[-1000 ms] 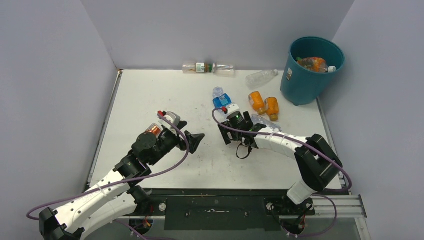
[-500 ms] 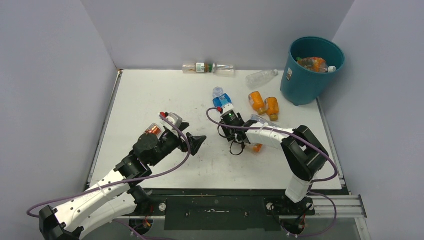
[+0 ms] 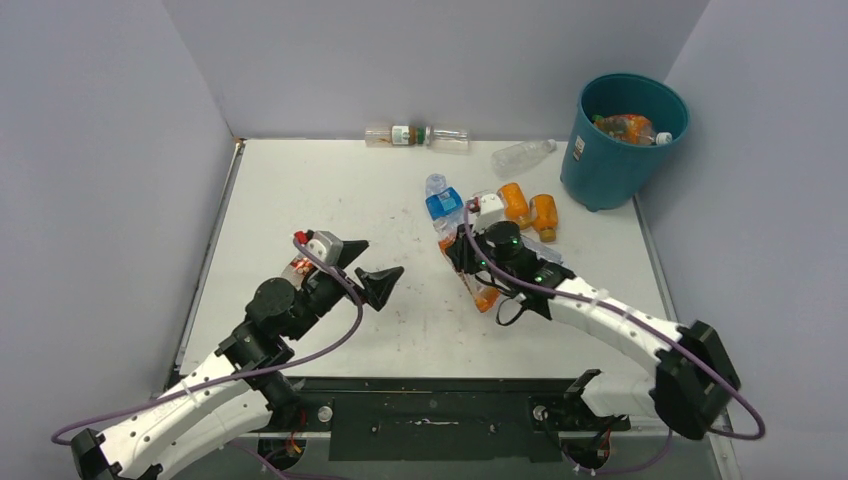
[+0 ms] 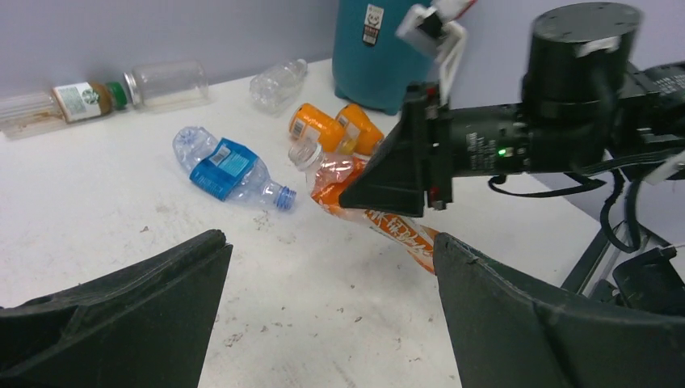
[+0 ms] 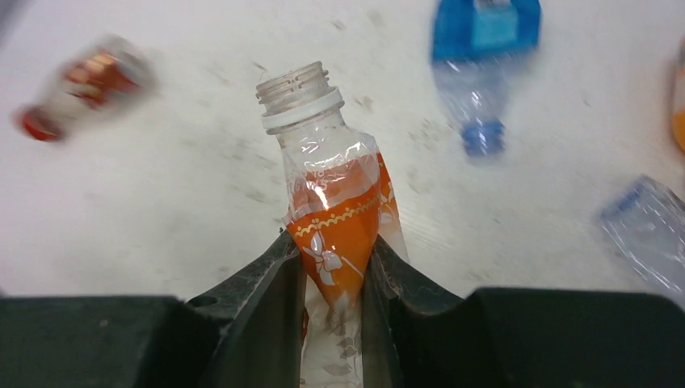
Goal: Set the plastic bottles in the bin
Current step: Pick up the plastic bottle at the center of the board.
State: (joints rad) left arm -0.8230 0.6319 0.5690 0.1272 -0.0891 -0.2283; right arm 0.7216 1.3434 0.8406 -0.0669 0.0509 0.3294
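Observation:
My right gripper [image 5: 333, 267] is shut on a capless clear bottle with an orange label [image 5: 333, 202], squeezing its body flat. From above, that gripper [image 3: 468, 264] holds the bottle [image 3: 484, 296] at mid-table. My left gripper [image 3: 367, 268] stands open to its left, nothing between its fingers [image 4: 145, 299]. A blue-labelled bottle [image 3: 442, 201], two orange bottles [image 3: 513, 203] and a clear one [image 3: 522, 155] lie toward the teal bin [image 3: 610, 165], which holds several bottles [image 3: 625, 127].
Two more bottles [image 3: 415, 135] lie against the back wall. A crushed clear bottle [image 3: 525, 243] sits beside the right arm. A small red-labelled bottle [image 5: 85, 81] lies by the left wrist. Grey walls enclose the table on three sides.
The right gripper has shut on the orange-labelled bottle and its arm has swung round to the right. The left arm has drawn back slightly toward the left.

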